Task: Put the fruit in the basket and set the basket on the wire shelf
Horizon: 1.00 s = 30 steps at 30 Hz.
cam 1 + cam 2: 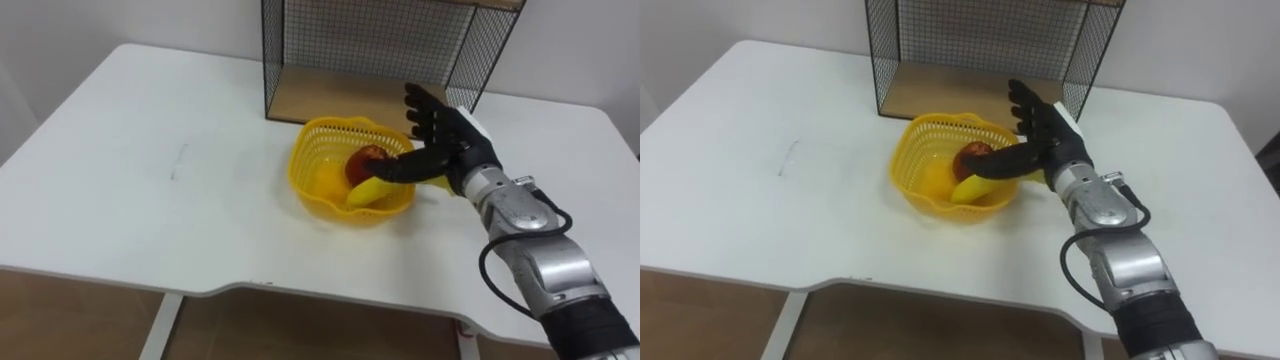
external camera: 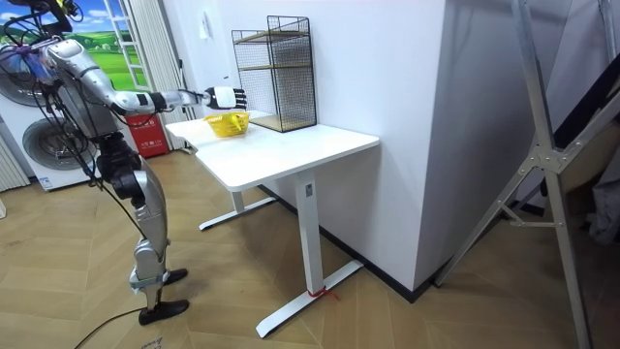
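A yellow plastic basket [image 1: 305,150] stands on the white table [image 1: 150,190], just in front of the black wire shelf [image 1: 370,50]. In it lie a red apple [image 1: 368,160] and a banana [image 1: 366,193] leaning on the right rim. My right hand [image 1: 450,140] is at the basket's right rim, open: the fingers stand straight and spread, and the thumb reaches left over the banana's end. In the room view I stand at the table's long front side with that hand [image 2: 225,97] stretched out over the basket [image 2: 227,124].
The wire shelf has a wooden bottom board [image 1: 330,95], open towards the basket, and an upper level [image 2: 276,39]. The table's left half is bare. A washing machine [image 2: 44,145] and a red object stand behind me in the room view.
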Tool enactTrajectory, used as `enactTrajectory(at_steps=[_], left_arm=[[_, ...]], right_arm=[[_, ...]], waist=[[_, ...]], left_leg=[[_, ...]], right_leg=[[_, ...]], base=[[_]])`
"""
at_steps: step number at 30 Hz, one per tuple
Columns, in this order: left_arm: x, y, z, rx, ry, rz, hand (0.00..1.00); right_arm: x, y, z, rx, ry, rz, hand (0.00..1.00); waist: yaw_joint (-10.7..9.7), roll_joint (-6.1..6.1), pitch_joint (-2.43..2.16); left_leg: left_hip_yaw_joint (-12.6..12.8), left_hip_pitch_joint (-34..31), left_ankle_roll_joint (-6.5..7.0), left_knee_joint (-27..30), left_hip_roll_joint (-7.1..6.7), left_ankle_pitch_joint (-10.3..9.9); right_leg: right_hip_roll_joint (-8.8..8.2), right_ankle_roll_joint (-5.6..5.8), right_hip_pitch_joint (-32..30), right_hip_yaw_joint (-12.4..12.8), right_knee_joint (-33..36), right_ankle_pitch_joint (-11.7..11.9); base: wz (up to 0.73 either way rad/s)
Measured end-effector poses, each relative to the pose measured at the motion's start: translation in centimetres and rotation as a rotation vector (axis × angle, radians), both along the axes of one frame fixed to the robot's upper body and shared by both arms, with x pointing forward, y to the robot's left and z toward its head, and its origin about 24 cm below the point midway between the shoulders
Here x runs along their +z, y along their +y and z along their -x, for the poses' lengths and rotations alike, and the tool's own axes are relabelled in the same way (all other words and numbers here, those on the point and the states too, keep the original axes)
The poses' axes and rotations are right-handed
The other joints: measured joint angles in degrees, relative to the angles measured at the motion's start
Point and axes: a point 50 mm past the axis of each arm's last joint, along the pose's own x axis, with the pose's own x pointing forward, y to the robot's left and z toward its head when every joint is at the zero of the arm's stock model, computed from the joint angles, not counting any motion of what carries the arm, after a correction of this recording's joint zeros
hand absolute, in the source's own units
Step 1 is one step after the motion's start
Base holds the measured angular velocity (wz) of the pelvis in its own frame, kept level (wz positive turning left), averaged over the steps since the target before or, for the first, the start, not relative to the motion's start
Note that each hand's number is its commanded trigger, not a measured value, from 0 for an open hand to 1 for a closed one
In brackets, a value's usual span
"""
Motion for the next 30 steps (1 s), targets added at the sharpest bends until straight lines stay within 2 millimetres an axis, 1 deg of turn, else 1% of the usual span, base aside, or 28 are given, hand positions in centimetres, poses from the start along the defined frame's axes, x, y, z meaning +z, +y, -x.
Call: enactTrajectory(at_steps=[3,5,6,9,11,14,17,19,24,27,28,29,30], left_arm=[[0.0,-0.1,0.2,-0.010,0.003,0.004,0.00],[-0.1,-0.3,0.2,-0.020,-0.001,0.012,0.00],[-0.1,-0.4,0.2,-0.020,-0.003,0.014,0.00],[-0.1,-0.5,0.1,-0.022,-0.014,0.020,0.00],[-0.1,-0.6,0.2,-0.022,-0.013,0.023,0.00],[-0.2,-0.6,0.1,-0.023,-0.013,0.026,0.00],[-0.3,-0.6,0.5,-0.017,-0.001,0.029,0.00],[-0.3,-0.6,0.6,0.002,-0.003,0.035,0.00],[-0.3,-0.5,1.3,0.077,-0.011,0.046,0.00],[-0.2,-0.2,2.3,0.166,-0.013,0.049,0.00],[-0.1,-0.1,2.5,0.211,-0.025,0.051,0.00],[-0.1,0.2,2.6,0.255,-0.034,0.047,0.00],[0.0,0.4,2.7,0.275,-0.040,0.042,0.00]], right_arm=[[1.2,0.9,0.0,0.038,-0.039,-0.079,0.00],[2.0,1.6,0.1,0.078,-0.064,-0.156,0.00],[2.2,1.8,0.1,0.085,-0.070,-0.168,0.00],[3.7,2.6,0.4,0.130,-0.129,-0.192,0.00],[4.7,3.2,0.6,0.164,-0.171,-0.202,0.00],[5.5,3.5,0.7,0.188,-0.210,-0.209,0.00],[5.6,3.5,0.8,0.190,-0.218,-0.221,0.00],[5.6,3.5,0.8,0.191,-0.215,-0.239,0.00],[5.9,2.9,0.6,0.157,-0.226,-0.243,0.00],[6.2,1.9,0.5,0.097,-0.245,-0.251,0.00],[6.5,1.2,0.5,0.071,-0.256,-0.257,0.00],[6.6,0.3,0.5,0.031,-0.266,-0.268,0.00],[6.6,-0.3,0.6,0.006,-0.273,-0.272,0.00]], waist=[[0.0,0.29,0.19],[-0.1,0.69,0.44],[-0.1,0.75,0.41],[0.1,0.89,0.32],[0.0,0.92,0.06],[0.1,0.96,-0.06],[-0.1,1.15,-0.19],[-0.1,1.22,-0.17],[-0.7,1.50,-0.22],[-1.6,1.64,-0.46],[-2.1,1.71,-0.53],[-2.3,1.79,-0.65],[-2.3,1.77,-0.70]], left_leg=[[0.0,0.2,-0.02,0.2,0.05,0.0],[-0.1,0.5,-0.02,0.3,0.02,0.0],[-0.2,0.5,-0.02,0.2,0.02,0.0],[-0.2,0.4,-0.03,0.1,0.08,0.0],[-0.2,0.4,-0.04,0.2,0.10,0.0],[-0.1,0.4,-0.04,0.2,0.11,0.0],[0.2,0.6,-0.04,0.3,0.10,0.0],[0.3,0.7,-0.03,0.3,0.12,0.0],[0.3,0.6,-0.03,0.5,0.15,0.0],[0.2,0.5,-0.03,0.5,0.18,0.0],[0.0,0.4,-0.03,0.6,0.21,0.0],[0.0,0.4,-0.02,0.6,0.25,0.0],[-0.1,0.4,-0.01,0.6,0.24,0.0]], right_leg=[[0.06,0.00,0.2,0.0,0.0,0.0],[0.07,0.00,0.6,-0.1,-0.1,0.0],[0.09,0.00,0.6,0.0,-0.1,0.0],[0.15,0.00,0.5,0.0,-0.1,0.0],[0.18,0.00,0.5,-0.2,-0.1,0.0],[0.18,-0.01,0.6,0.0,-0.1,0.0],[0.14,-0.01,0.7,0.1,-0.1,0.0],[0.14,-0.02,0.8,0.2,-0.1,0.0],[0.16,-0.08,0.8,0.4,0.0,0.0],[0.16,-0.08,0.6,0.4,0.0,0.0],[0.12,-0.08,0.6,0.1,0.0,0.0],[0.11,-0.08,0.6,0.1,-0.1,0.0],[0.10,-0.08,0.7,0.0,-0.1,0.0]], base=[[0.00],[0.02],[0.03],[0.00],[0.00],[0.00],[-0.01],[-0.04],[-0.01],[0.02],[0.05],[0.05],[0.03]])
